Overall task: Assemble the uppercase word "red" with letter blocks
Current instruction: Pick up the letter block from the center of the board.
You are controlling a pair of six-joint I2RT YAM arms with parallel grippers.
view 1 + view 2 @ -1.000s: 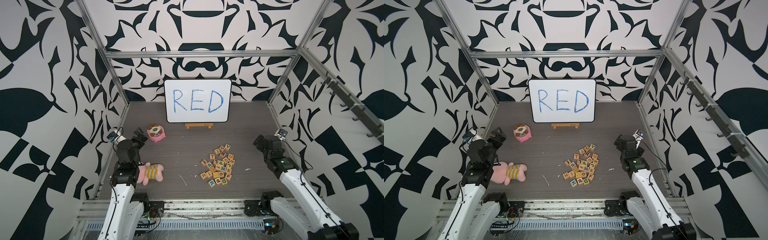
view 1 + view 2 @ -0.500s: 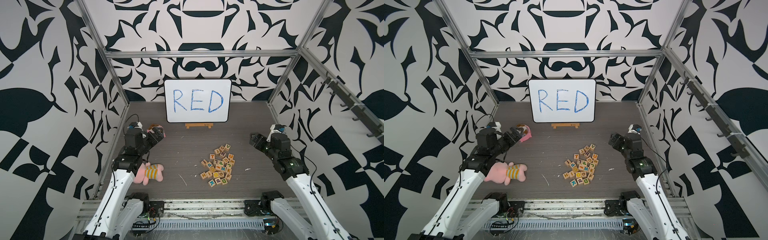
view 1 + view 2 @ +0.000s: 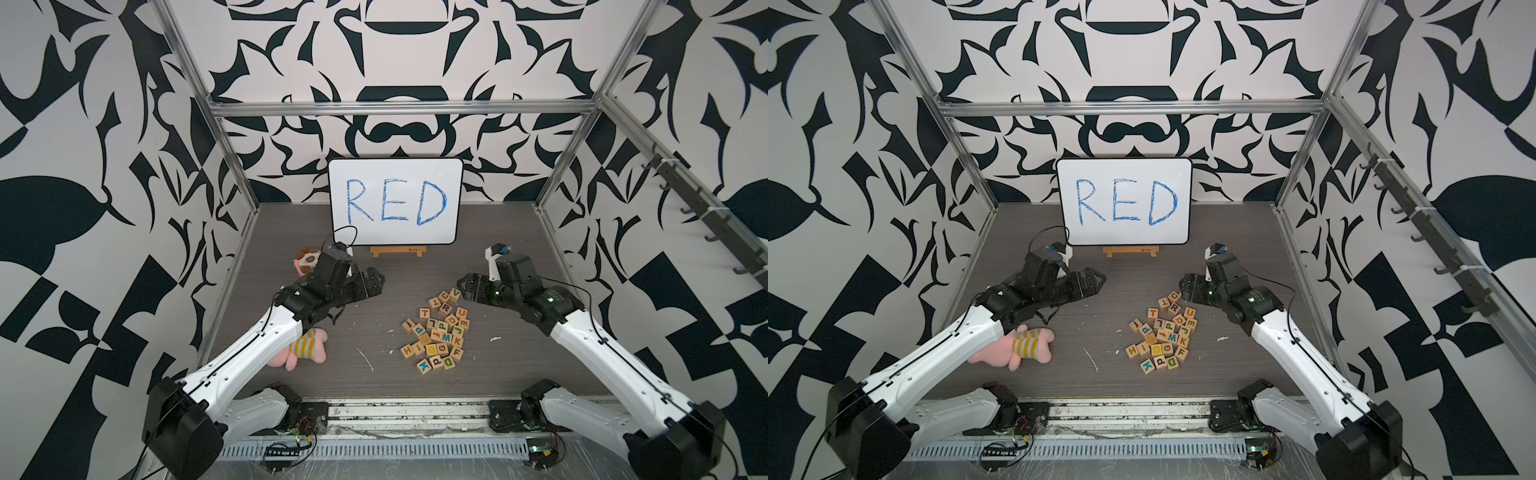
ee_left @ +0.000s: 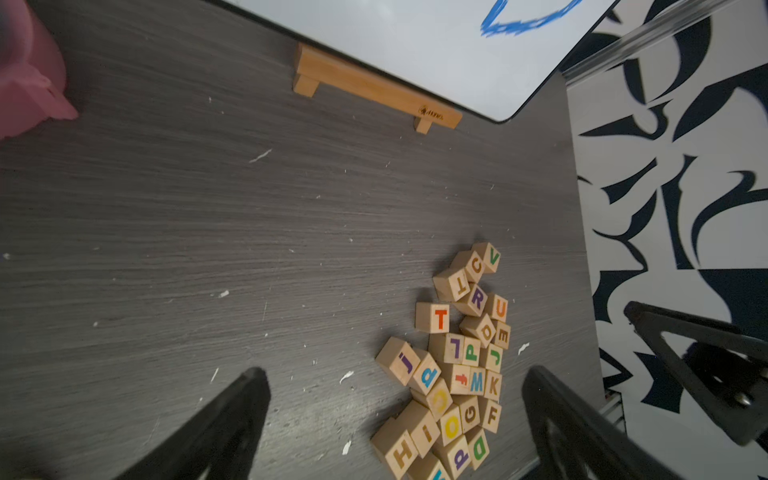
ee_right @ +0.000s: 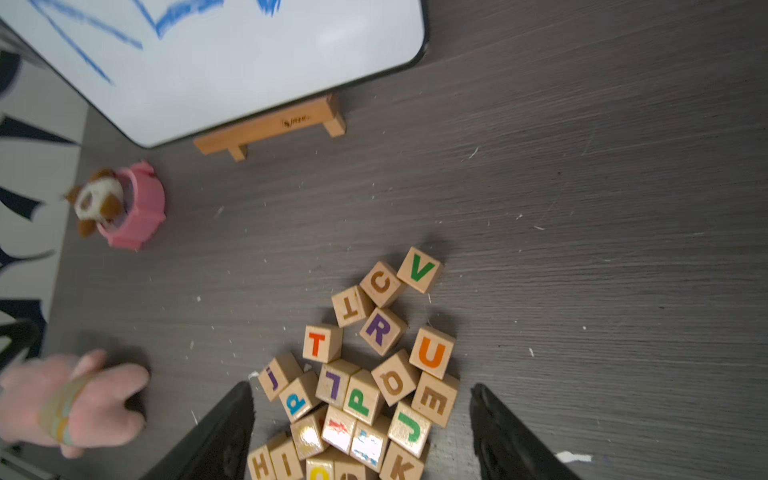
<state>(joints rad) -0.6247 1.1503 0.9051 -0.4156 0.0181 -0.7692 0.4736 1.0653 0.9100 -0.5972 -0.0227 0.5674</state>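
The letter blocks (image 3: 440,332) (image 3: 1163,332) lie in one jumbled pile right of the floor's middle. A purple R (image 5: 382,330) (image 4: 478,298) is near the pile's far end, a brown E (image 5: 434,401) on its right side, and a green D (image 4: 479,448) (image 3: 448,362) at the near end. The word "red" in blocks is not in view. My right gripper (image 3: 463,286) (image 5: 361,387) hovers open over the pile's far right edge, holding nothing. My left gripper (image 3: 380,282) (image 4: 397,374) hangs wide open left of the pile, empty.
A whiteboard (image 3: 395,201) with blue handwritten RED stands at the back on a wooden stand (image 3: 398,251). A pink plush toy (image 3: 305,349) lies under the left arm. A pink cup (image 5: 133,208) holding a small toy sits behind the left gripper. Metal frame posts line both sides.
Both arms have swung in from the side walls toward the middle. The right gripper has come to the pile's far edge and its jaws have narrowed somewhat.
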